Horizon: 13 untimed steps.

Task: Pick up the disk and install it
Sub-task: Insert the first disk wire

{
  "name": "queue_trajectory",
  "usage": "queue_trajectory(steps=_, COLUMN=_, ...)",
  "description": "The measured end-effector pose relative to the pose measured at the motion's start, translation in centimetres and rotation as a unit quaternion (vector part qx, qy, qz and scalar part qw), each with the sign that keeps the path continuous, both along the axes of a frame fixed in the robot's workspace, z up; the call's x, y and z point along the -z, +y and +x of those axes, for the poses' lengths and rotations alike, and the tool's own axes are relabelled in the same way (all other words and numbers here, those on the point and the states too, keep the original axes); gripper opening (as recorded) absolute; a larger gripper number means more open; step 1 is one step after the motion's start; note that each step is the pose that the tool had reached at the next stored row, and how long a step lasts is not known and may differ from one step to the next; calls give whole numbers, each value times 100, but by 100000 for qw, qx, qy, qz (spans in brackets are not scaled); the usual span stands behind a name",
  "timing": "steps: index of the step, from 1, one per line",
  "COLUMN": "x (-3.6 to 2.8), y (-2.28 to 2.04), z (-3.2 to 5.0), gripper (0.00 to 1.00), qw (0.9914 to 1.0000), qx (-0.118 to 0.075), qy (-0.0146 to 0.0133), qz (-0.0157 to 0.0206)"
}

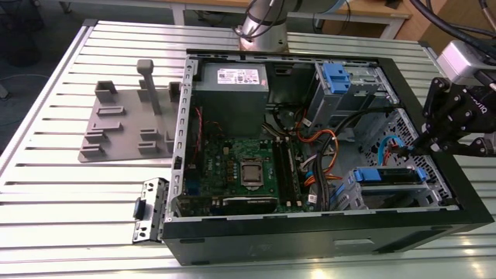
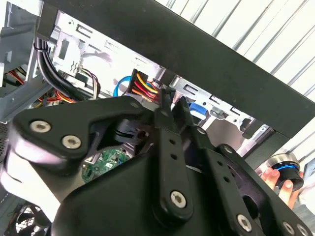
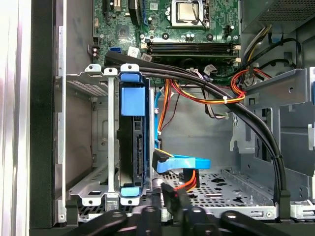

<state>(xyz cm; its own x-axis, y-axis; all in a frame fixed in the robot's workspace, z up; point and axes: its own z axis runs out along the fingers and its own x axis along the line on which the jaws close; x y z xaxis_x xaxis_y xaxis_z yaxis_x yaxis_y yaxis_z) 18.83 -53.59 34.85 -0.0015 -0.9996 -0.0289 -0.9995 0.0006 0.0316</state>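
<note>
The disk (image 1: 387, 176) sits inside the open computer case (image 1: 310, 232), in the lower drive cage at the exterior view's right, with blue rails at both ends. In the first wrist view the disk (image 3: 133, 147) stands edge-on in that cage, a blue tab above it. My gripper (image 1: 422, 148) hangs over the case's right side, just beyond the disk. Its fingers are partly open and empty of the disk. The gripper (image 3: 171, 194) tips rest beside a blue flat cable (image 3: 183, 164) and red-orange wires. In the second wrist view the gripper (image 2: 172, 98) points at a plug of coloured wires (image 2: 143, 86).
A grey slotted stand (image 1: 128, 122) lies on the slatted table (image 1: 46, 192) left of the case. Inside are the grey power supply (image 1: 230, 87), the motherboard (image 1: 244, 168), thick black cables (image 3: 221, 101) and an upper cage (image 1: 341, 78). A hand (image 2: 283, 177) holds a round black-and-blue object.
</note>
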Motion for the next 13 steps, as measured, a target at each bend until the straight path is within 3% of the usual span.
queue_trajectory(steps=4, x=0, y=0, z=0, gripper=10, qw=100000, qx=0, qy=2, qz=-9)
queue_trajectory(steps=13, x=1, y=0, z=0, gripper=10, qw=100000, qx=0, qy=1, qz=-24)
